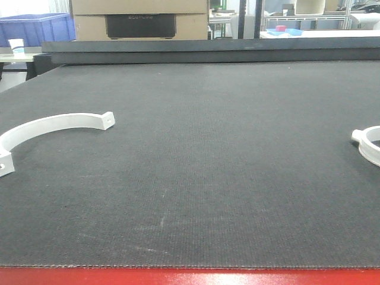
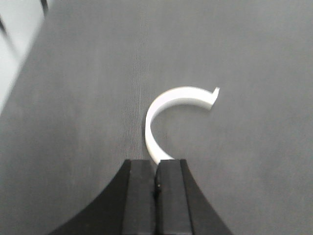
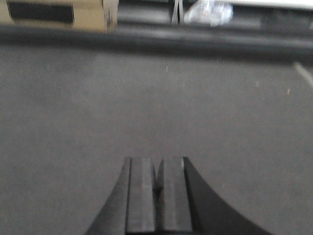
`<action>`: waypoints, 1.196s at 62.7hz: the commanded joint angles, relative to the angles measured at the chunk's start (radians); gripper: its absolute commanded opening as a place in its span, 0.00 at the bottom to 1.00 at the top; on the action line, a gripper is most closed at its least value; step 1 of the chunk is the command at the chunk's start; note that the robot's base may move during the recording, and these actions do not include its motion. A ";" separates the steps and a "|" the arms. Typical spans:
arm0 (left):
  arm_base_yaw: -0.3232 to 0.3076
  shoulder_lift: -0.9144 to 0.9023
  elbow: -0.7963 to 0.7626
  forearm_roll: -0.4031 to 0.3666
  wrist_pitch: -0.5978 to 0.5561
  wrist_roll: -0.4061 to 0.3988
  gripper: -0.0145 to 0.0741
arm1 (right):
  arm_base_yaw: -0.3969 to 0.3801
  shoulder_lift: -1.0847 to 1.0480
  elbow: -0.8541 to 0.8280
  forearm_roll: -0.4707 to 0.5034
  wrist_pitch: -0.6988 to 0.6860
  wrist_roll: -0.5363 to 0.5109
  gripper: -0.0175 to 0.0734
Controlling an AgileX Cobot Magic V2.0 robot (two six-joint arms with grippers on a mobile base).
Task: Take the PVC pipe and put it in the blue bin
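Observation:
The PVC pipe is a white half-ring lying flat on the dark mat at the left. In the left wrist view the same PVC pipe curves away from my left gripper, whose jaws are pressed together; one end of the arc is hidden behind the fingertips. A second white curved piece lies at the right edge of the mat. My right gripper hangs shut over bare mat with nothing in it. The blue bin stands far back on the left, beyond the table. Neither gripper shows in the front view.
A raised dark ledge runs along the back of the mat. Behind it stands a cardboard box, also seen as a box in the right wrist view. A red table edge borders the front.

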 commanded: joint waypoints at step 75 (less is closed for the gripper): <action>0.005 0.507 -0.063 -0.071 0.085 -0.001 0.04 | 0.157 0.897 -0.238 -0.078 0.331 0.244 0.04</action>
